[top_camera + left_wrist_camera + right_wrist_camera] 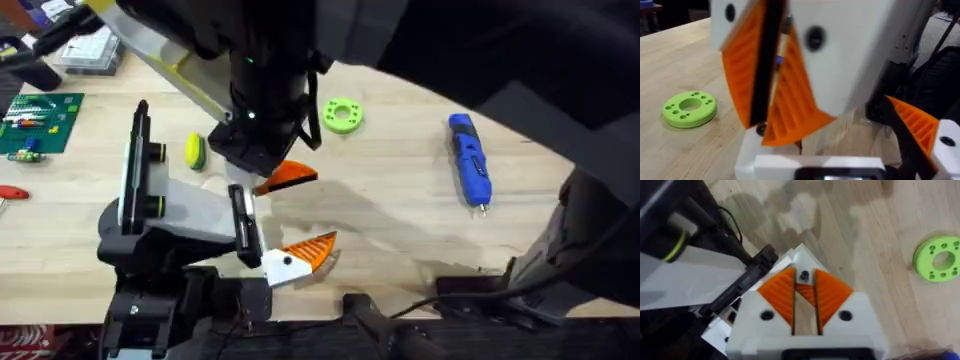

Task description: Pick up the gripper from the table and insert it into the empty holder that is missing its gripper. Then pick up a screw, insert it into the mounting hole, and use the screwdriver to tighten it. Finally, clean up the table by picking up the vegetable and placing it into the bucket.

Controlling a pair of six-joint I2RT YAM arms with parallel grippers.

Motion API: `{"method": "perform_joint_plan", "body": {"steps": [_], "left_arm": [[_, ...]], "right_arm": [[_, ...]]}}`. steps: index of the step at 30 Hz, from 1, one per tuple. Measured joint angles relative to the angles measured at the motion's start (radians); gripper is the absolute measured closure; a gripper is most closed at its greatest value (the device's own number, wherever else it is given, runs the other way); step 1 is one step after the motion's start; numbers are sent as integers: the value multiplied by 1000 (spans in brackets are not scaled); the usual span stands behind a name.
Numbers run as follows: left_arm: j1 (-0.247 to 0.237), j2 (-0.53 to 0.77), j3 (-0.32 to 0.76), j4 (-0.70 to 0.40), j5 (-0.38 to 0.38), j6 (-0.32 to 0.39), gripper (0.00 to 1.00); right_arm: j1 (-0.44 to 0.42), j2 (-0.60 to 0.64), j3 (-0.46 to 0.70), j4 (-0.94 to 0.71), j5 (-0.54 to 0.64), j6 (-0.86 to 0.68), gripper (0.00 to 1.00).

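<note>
Nothing pinched in right claw (804, 287)

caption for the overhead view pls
Bright-blue pen-shaped screwdriver and lime-green plastic ring lie apart on the wooden table.

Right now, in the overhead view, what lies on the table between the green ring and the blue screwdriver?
Nothing: overhead, the stretch between the green ring and the screwdriver is bare wood.

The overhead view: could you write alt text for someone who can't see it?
A dark robot arm hangs over a wooden table beside a grey-and-black fixture bearing a ribbed orange finger. Nearby lie a blue screwdriver, a lime-green ring and a small yellow-green vegetable.
</note>
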Motion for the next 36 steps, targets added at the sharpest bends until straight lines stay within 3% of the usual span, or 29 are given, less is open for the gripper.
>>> {"method": "perform_joint_plan", "body": {"steps": [4,5,36], "left_arm": [[0,0,0,0,0,-2,15],[0,0,0,0,0,-4,15],[0,0,0,-2,9,-5,14]], "right_arm": [[0,7,0,1,-1,1,980],[0,8,0,1,-1,0,991],[0,3,0,-35,7,1,996]]}}
